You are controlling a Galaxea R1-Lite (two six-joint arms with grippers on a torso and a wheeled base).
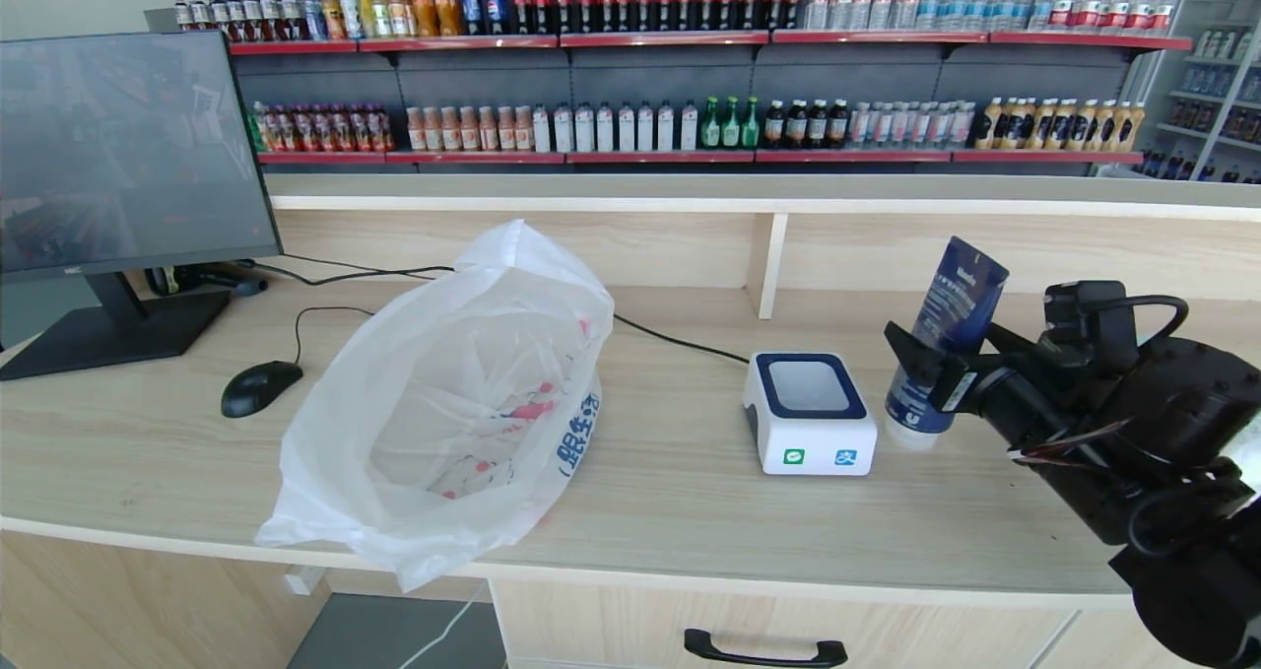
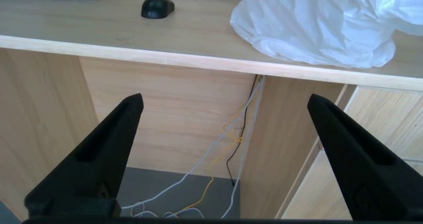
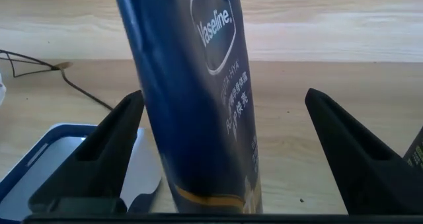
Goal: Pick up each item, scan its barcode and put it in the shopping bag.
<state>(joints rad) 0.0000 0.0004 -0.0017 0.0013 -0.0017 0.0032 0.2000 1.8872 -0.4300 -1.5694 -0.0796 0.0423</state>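
A dark blue tube [image 1: 948, 329] with a white cap stands cap-down on the wooden counter [image 1: 690, 492], just right of the white barcode scanner [image 1: 810, 411]. My right gripper [image 1: 926, 364] is open around the tube's lower half. In the right wrist view the tube [image 3: 198, 105] stands between the wide-apart fingers of the right gripper [image 3: 225, 100], nearer one of them, with the scanner [image 3: 59, 151] beside it. The white plastic shopping bag [image 1: 463, 403] lies open left of the scanner, with nothing inside. My left gripper [image 2: 225, 102] is open and empty in front of the counter's front edge.
A monitor [image 1: 118, 157] stands at the counter's far left, with a black mouse [image 1: 258, 386] in front of it. A black cable runs behind the bag to the scanner. A raised wooden ledge backs the counter, and cables hang under it [image 2: 241, 138].
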